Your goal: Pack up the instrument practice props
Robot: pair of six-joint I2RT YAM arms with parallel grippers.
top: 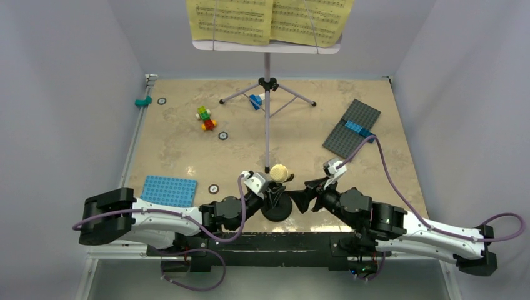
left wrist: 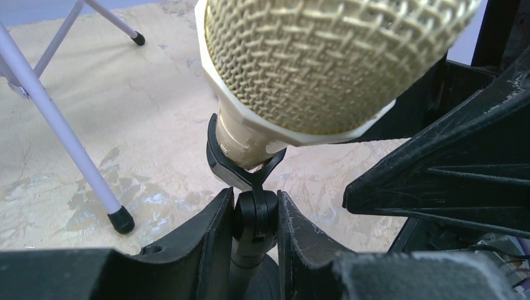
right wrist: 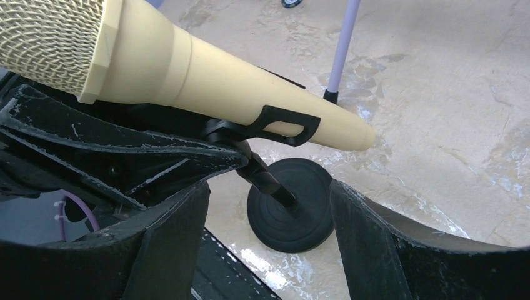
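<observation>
Arms first: both reach inward from their bases and meet at the near middle of the table (top: pixel 175 144), high beside the small black mic stand (right wrist: pixel 290 215). My left arm lies stretched along the near edge, wrist turned toward the centre. The left gripper (left wrist: pixel 255 222) is clamped on the stand's stem just under the swivel clip, one finger pressed against each side. The cream microphone (left wrist: pixel 312 62) sits in that clip, tilted, mesh head high and tail low, looming right over my left wrist camera. My right arm comes in on a diagonal from the near right corner, and the right gripper (right wrist: pixel 269 187) is spread wide. From its wrist camera I see the stand's stem and round base in the gap between its fingers, neither finger touching them. Far back stands the tripod music stand (top: pixel 267 112), upright, with the yellow sheet-music pages (top: pixel 237 19) resting on its pale desk (top: pixel 267 45); one leg's foot lands just beyond the mic stand.
</observation>
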